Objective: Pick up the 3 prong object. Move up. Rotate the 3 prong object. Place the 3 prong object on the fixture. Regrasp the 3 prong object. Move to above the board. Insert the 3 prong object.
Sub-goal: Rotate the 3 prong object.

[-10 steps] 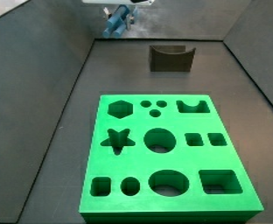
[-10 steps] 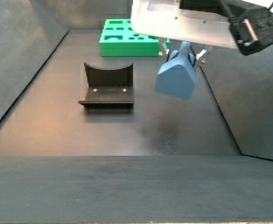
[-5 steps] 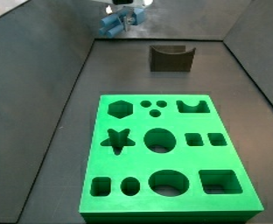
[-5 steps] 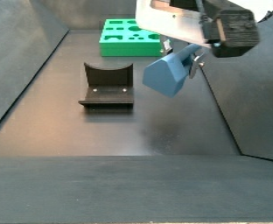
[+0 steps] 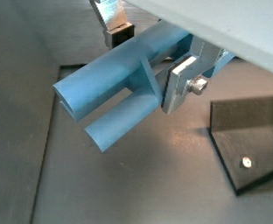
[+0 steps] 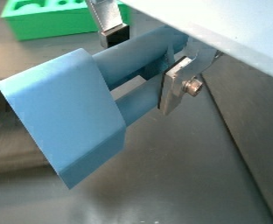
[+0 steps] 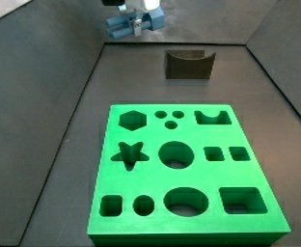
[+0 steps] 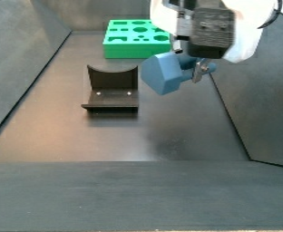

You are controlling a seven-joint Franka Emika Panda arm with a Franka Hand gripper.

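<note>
The gripper [image 8: 195,65] hangs in the air, clamped on the blue-grey 3 prong object [image 8: 163,72] tilted sideways, near the dark fixture [image 8: 110,88] and well apart from the green board [image 7: 183,170].

Gripper [image 8: 195,68]: 1, raised over the floor to the right of the fixture, with 2 fingers [image 5: 180,84] clamped on the piece.
3 prong object [image 8: 162,73]: 1.
Fixture [image 8: 110,89]: 1.
Board [image 7: 153,179]: 1, with 13 cut-outs in a side view:
- hexagon: 1
- small round holes: 3
- notched shape: 1
- star: 1
- large circles: 2
- oval: 1
- squares: 4
</note>
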